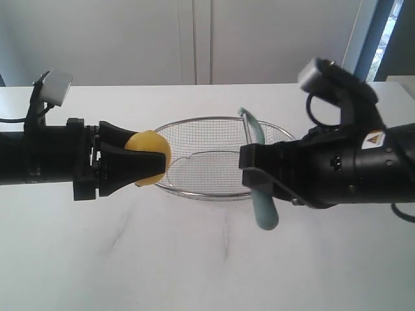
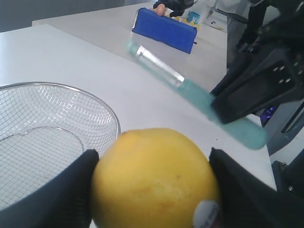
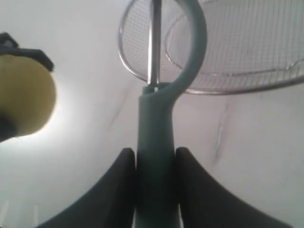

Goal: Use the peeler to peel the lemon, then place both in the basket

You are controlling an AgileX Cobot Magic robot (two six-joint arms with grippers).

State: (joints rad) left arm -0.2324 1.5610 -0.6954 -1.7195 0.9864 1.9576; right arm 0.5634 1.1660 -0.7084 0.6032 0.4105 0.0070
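The yellow lemon (image 1: 150,155) hangs above the white table, pinched in my left gripper (image 1: 144,160) at the basket's left rim; its sticker (image 2: 207,214) shows in the left wrist view. My right gripper (image 1: 254,176) is shut on the teal handle of the peeler (image 1: 261,188), whose looped head (image 1: 249,121) points up over the basket. The silver wire-mesh basket (image 1: 194,129) sits between the two arms. The right wrist view shows the peeler (image 3: 156,142) between black fingers (image 3: 121,180), its blade over the basket (image 3: 266,80), with the lemon (image 3: 26,95) off to one side, apart from the blade.
The white table (image 1: 194,259) stretches in front of the basket. A blue box (image 2: 164,29) lies far off on the table in the left wrist view. White cabinet doors (image 1: 194,39) stand behind the table.
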